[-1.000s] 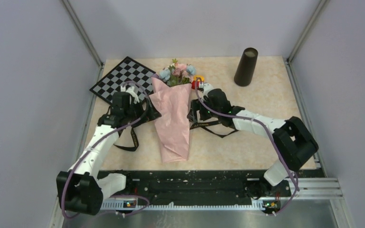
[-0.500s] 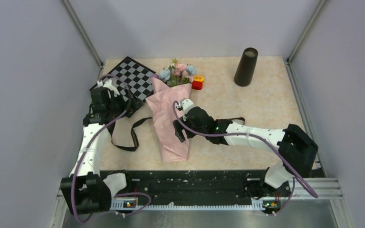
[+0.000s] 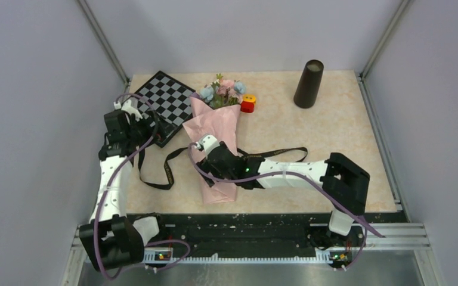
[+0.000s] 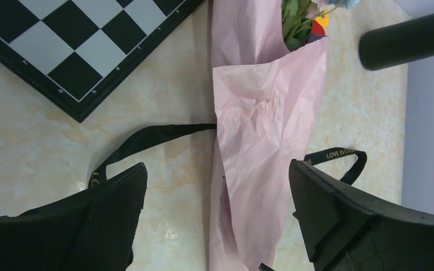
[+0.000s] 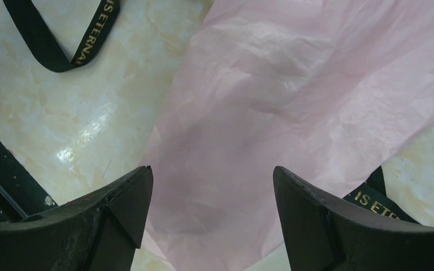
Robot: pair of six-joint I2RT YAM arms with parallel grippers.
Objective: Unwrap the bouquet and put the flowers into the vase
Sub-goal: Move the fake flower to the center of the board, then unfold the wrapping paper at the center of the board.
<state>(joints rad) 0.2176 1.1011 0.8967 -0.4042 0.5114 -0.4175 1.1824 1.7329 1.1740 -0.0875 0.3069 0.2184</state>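
The bouquet (image 3: 217, 140) lies on the table, a pink paper cone with its narrow end toward me, and it also shows in the left wrist view (image 4: 265, 124). The flowers (image 3: 222, 91) poke out of its far end. The black gold-lettered ribbon (image 3: 166, 170) is undone and runs under the paper, trailing out on both sides. The dark vase (image 3: 308, 83) stands upright at the back right. My right gripper (image 3: 210, 170) hovers open over the cone's lower part, with pink paper (image 5: 294, 96) below its jaws. My left gripper (image 3: 132, 124) is open and raised at the left.
A checkered board (image 3: 155, 102) lies at the back left, partly under my left arm. A small red-and-yellow block (image 3: 248, 104) sits right of the flower heads. The ribbon's right tail (image 3: 274, 154) lies beside my right forearm. Side walls close in the table.
My right arm swung left from beside the bouquet to above its lower end, its jaws widening slightly. My left arm drew back left toward the board. The ribbon now trails loose.
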